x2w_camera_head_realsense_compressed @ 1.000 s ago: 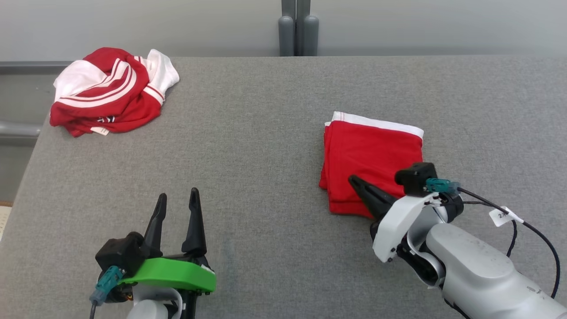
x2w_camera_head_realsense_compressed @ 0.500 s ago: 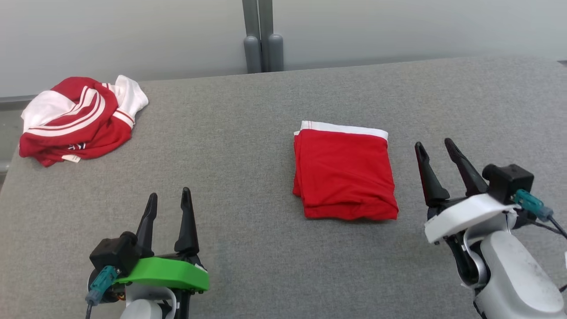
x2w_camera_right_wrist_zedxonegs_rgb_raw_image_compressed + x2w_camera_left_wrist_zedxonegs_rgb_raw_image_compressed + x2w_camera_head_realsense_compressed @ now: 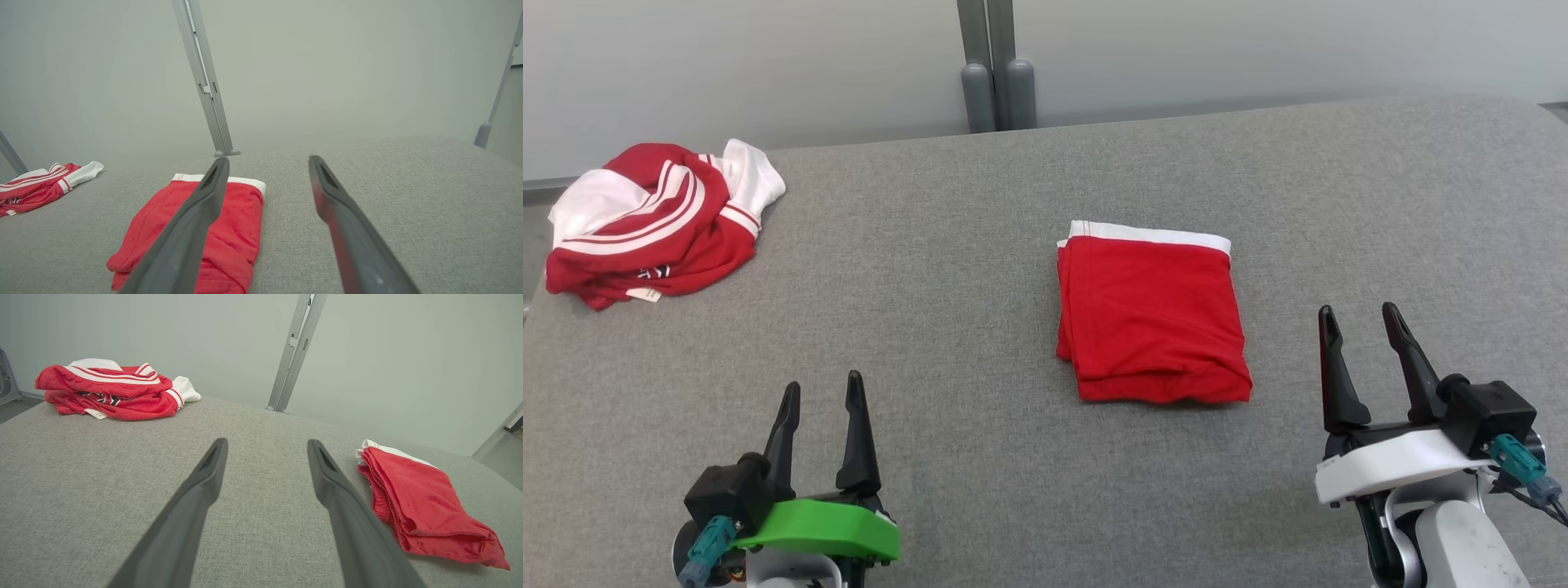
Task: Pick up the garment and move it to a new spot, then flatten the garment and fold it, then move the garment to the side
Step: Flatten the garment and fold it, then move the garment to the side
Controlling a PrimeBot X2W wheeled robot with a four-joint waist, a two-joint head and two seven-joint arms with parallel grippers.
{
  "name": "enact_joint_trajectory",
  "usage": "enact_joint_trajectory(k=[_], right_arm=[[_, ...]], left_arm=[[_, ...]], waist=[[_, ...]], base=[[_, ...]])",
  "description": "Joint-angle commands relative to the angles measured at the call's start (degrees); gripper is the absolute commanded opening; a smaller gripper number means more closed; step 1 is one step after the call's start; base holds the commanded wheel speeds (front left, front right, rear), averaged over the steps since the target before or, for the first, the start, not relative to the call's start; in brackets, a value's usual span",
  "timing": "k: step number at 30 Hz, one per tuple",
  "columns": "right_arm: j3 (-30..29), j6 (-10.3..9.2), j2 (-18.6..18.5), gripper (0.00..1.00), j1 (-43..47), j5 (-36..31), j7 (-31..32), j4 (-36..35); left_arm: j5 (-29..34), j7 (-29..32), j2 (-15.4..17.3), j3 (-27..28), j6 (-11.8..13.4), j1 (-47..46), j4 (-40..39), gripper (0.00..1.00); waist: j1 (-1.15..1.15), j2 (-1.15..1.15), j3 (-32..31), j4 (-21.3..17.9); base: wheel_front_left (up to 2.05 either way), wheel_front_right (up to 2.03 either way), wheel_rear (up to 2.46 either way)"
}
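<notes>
On the grey table (image 3: 980,245): folded red garment (image 3: 1152,318) lies free

Just right of the garment, the right gripper (image 3: 1358,310) stands wide open and empty, apart from it. Well to its left, the left gripper (image 3: 822,381) also gapes empty.

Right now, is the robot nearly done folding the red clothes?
Nearly. The red garment lies folded neatly on the grey table. Nothing is in hand: the left gripper and right gripper are open, apart from it. Left, maybe: the crumpled striped garment.
</notes>
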Motion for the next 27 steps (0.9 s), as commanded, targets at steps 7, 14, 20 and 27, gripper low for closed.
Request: enact_joint_trajectory(k=[7, 14, 20, 27], right_arm=[[-0.3, 0.00, 0.5, 1.00, 0.0, -0.8, -0.2, 0.9], [-0.4, 0.00, 0.6, 1.00, -0.8, -0.8, -0.2, 1.8], [-0.2, 0.00, -0.6, 1.00, -4.1, -1.7, 2.9, 6.2], [0.2, 0.00, -5.4, 1.00, -12.3, 1.6, 17.6, 12.3]], left_arm=[[0.6, 0.0, 0.2, -0.4, 0.5, 1.0, -0.7, 1.00], [0.2, 0.0, 0.2, -0.7, 0.5, 0.8, -1.0, 1.00], [-0.2, 0.0, 0.2, -1.3, 0.8, 0.1, -1.1, 1.00], [-0.6, 0.0, 0.2, -2.1, 0.9, -1.2, -1.1, 1.00]], waist=[[0.00, 0.00, 0.0, 0.5], [0.00, 0.00, 0.1, 0.9], [0.00, 0.00, 0.7, 1.6], [0.00, 0.00, 2.5, 3.5]], base=[[0.00, 0.00, 0.00], [0.00, 0.00, 0.00], [0.00, 0.00, 0.00], [0.00, 0.00, 0.00]])
